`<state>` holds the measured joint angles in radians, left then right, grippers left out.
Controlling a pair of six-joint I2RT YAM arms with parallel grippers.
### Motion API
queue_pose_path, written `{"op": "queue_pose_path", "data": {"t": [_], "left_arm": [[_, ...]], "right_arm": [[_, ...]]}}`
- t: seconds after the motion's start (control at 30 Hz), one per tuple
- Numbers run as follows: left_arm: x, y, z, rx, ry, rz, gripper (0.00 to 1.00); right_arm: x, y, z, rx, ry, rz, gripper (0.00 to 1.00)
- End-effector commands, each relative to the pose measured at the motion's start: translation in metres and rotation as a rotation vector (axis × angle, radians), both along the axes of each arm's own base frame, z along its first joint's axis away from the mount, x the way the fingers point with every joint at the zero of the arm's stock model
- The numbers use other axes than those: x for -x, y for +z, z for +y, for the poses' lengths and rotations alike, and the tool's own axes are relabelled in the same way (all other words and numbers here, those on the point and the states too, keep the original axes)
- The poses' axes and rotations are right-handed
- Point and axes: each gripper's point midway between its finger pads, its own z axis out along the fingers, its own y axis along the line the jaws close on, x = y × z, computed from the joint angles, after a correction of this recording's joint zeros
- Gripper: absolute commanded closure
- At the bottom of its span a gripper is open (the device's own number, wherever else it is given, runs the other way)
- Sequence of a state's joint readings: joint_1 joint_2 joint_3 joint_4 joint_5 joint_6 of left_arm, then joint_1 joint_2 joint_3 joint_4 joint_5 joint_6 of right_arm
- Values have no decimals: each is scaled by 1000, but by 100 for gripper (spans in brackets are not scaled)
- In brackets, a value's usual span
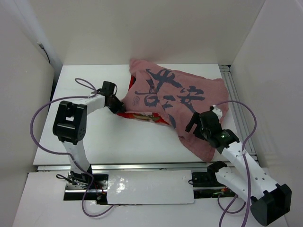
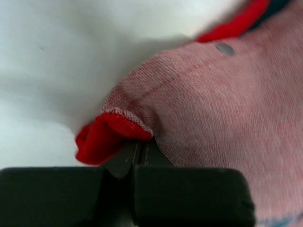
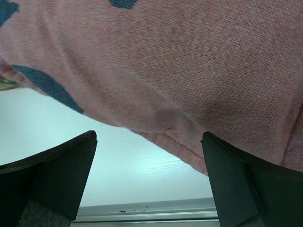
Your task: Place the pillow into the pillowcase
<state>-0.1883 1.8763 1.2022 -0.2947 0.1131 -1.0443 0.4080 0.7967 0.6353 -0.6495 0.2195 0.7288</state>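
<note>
The pillowcase (image 1: 180,101) lies spread across the table's back right, dull pink side up with dark blue marks; a strip of its red printed side shows along its near left edge (image 1: 142,117). My left gripper (image 1: 115,101) is shut on the pillowcase's left edge, where red cloth folds out of the pink (image 2: 106,137). My right gripper (image 1: 195,124) is open just above the pillowcase's near right part, with the pink hem (image 3: 189,142) between its fingers (image 3: 71,165). The pillow is out of view.
White walls enclose the table on the left, back and right. A metal rail (image 1: 236,104) runs along the right side. A white sheet (image 1: 151,187) lies by the arm bases at the near edge.
</note>
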Motion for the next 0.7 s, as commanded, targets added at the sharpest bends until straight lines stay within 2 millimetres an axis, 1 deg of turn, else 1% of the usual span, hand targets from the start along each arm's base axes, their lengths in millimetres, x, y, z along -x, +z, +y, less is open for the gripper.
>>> {"op": "queue_pose_path", "data": {"t": [0.0, 0.03, 0.07, 0.1, 0.13, 0.17, 0.2, 0.23, 0.27, 0.3, 0.33, 0.37, 0.4, 0.43, 0.47, 0.5, 0.53, 0.57, 0.6, 0.63, 0.67], "left_arm": [[-8, 3, 10, -25, -13, -4, 100], [-9, 3, 24, -77, 15, -16, 100], [1, 9, 30, -98, 28, -30, 100], [11, 3, 45, -146, 65, -25, 100], [9, 16, 45, -141, 67, -59, 100], [13, 19, 55, -180, 106, -71, 100], [22, 28, 64, -196, 131, -99, 100], [27, 31, 69, -213, 143, -108, 100], [29, 33, 80, -244, 173, -117, 100], [39, 28, 88, -258, 189, -99, 100], [41, 35, 90, -263, 197, -118, 100], [47, 32, 100, -289, 222, -104, 100], [56, 25, 107, -302, 235, -82, 100], [62, 21, 109, -309, 247, -67, 100], [66, 21, 114, -309, 259, -66, 100], [72, 14, 120, -322, 273, -52, 100], [74, 15, 120, -321, 274, -56, 100], [74, 15, 120, -321, 274, -56, 100], [75, 16, 123, -319, 284, -64, 100], [75, 18, 121, -306, 281, -79, 100], [75, 18, 121, -304, 282, -88, 100]], "right_arm": [[-2, -3, -12, 10, -100, -26, 1], [-4, -14, -12, 22, -100, -2, 1], [-13, -13, -7, 9, -101, -29, 1], [-18, -25, -10, 34, -109, -6, 1], [-27, -19, -10, 15, -122, -44, 1], [-34, -28, -10, 42, -126, -29, 1], [-50, -25, -13, 49, -153, -70, 1], [-64, -19, -20, 59, -181, -92, 1], [-74, -17, -22, 66, -192, -98, 1], [-91, -20, -24, 96, -182, -103, 1], [-108, -9, -33, 109, -213, -136, 1], [-119, -7, -38, 126, -229, -151, 1], [-129, -17, -45, 173, -234, -130, 1], [-143, -12, -50, 182, -255, -164, 1], [-160, -2, -58, 179, -273, -192, 1], [-169, -13, -61, 208, -250, -173, 1], [-182, -9, -56, 180, -213, -200, 1], [-195, 3, -61, 178, -203, -220, 1], [-203, 8, -59, 180, -189, -231, 1], [-209, 21, -63, 192, -181, -244, 1], [-207, 19, -64, 207, -170, -231, 1]]}}
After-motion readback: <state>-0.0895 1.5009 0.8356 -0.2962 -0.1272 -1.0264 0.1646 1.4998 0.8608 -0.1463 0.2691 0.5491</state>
